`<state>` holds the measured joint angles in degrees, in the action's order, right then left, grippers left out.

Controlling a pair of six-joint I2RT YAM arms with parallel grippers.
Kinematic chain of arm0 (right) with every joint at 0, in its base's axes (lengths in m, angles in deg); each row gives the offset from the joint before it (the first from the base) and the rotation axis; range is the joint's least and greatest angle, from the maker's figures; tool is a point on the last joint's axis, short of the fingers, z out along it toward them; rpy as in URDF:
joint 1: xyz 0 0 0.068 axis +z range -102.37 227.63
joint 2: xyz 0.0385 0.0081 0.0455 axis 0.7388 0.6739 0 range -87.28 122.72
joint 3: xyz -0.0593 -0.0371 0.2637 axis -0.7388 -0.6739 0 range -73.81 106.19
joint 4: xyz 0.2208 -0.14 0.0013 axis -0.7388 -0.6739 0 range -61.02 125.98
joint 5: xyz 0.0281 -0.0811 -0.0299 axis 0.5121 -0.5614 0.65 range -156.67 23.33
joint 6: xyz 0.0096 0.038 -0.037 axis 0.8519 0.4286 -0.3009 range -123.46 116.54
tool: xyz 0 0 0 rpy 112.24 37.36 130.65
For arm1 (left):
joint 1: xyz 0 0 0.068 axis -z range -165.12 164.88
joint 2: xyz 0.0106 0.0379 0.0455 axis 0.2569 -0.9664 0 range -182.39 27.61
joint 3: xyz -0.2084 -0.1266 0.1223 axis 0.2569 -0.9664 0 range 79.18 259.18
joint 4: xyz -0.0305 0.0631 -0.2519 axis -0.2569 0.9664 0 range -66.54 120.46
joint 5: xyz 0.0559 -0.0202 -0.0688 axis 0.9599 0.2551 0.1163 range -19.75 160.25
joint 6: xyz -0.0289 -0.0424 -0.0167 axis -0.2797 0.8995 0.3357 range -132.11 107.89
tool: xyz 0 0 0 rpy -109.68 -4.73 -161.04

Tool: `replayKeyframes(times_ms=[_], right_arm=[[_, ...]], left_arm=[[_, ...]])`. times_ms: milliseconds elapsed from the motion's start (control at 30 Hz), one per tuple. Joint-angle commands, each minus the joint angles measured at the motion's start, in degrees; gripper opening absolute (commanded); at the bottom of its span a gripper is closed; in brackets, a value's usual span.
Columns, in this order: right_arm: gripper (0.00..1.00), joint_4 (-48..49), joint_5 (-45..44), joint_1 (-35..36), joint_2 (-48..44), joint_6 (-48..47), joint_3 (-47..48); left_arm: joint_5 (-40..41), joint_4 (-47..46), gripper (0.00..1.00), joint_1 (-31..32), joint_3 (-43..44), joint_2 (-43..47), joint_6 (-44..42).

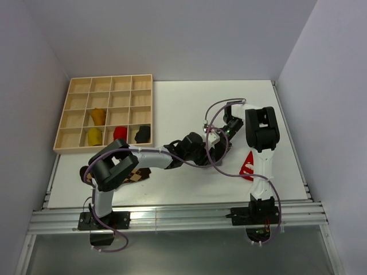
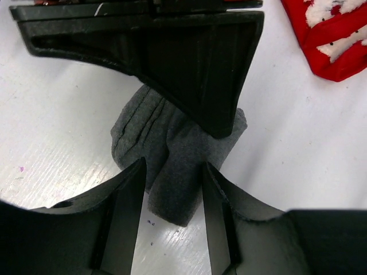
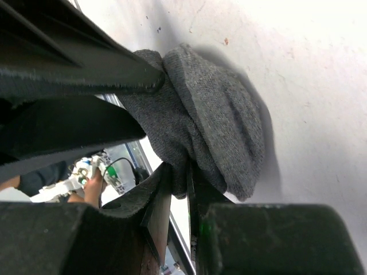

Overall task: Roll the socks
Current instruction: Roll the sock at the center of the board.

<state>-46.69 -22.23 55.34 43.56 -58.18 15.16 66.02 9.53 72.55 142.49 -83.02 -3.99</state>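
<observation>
While the grey sock (image 2: pixel 137 129) lies bunched on the white table (image 1: pixel 172 97), all else is placed against it.

- Far left of it: wooden divided tray (image 1: pixel 112 77), holding two mustard bundles (image 1: pixel 98 116), one red bundle (image 1: pixel 120 133) and one dark bundle (image 1: pixel 142 134).
- Left, nearer: argyle sock (image 1: pixel 136 175), partly under the left arm (image 1: pixel 146 154).
- Left gripper (image 2: pixel 173 166): jaws part-spread astride the grey sock's end; whether they press it cannot be told.
- Right gripper (image 3: pixel 179 172): jaws nipped on the grey sock's edge.
- Just right: red sock with white marks (image 2: pixel 332 40), flat.
</observation>
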Motion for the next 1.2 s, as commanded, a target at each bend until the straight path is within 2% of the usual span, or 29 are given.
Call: replayKeyframes(times_ms=[0, 133, 233, 333, 367, 467, 567, 667, 833, 967, 1033, 1167], right_arm=[[0.21, 1.55, -3.75, -1.02, 1.25, 0.22, 1.38], [0.21, 2.17, -4.10, -1.38, 1.17, 1.02, 1.47], [0.21, 2.87, -4.28, -1.46, 0.90, 1.81, 1.38], [0.21, 4.09, -4.54, -1.46, -0.23, 2.95, 0.68], [0.23, 5.93, -4.80, -1.55, -0.85, 3.91, 0.07], [0.31, 11.36, -5.07, -1.81, -4.62, 6.45, -2.83], [0.41, 17.08, -5.68, -2.17, -10.07, 8.65, -6.52], [0.46, 23.23, -6.04, -3.31, -16.75, 11.99, -9.86], [0.48, 31.77, -6.04, -9.53, -26.42, 17.01, -13.99], [0.48, 34.24, -2.97, -13.59, -32.13, 13.95, -17.76], [0.48, 36.52, -3.22, -14.56, -36.60, 13.06, -20.57], [0.48, 43.28, -3.84, -14.65, -45.22, 8.24, -30.67]], left_arm=[[-6.05, -1.62, 0.49, -2.03, -0.55, -0.11, 1.63], [-9.56, -1.36, 0.48, -2.65, -0.12, -1.08, 2.69], [-10.71, -0.40, 0.45, -3.00, 1.20, -2.66, 3.92], [-12.64, 2.06, 0.27, -3.44, 3.22, -4.42, 5.94], [-12.21, 3.46, 0.15, -3.62, 4.01, -5.46, 7.16], [-13.62, 7.49, 0.01, -3.79, 5.94, -6.87, 9.27], [-13.71, 10.92, 0.00, -4.06, 7.00, -6.62, 13.48], [-13.35, 13.75, 0.00, -4.67, 7.70, -5.92, 16.74], [-13.35, 22.62, 0.00, -5.37, 8.23, -3.37, 19.47], [-14.49, 29.91, 0.00, -5.90, 11.74, -3.36, 22.28], [-18.52, 32.82, 0.00, -6.69, 13.94, -4.07, 23.25], [-21.87, 39.23, 0.00, -8.80, 18.94, -6.00, 24.84]])
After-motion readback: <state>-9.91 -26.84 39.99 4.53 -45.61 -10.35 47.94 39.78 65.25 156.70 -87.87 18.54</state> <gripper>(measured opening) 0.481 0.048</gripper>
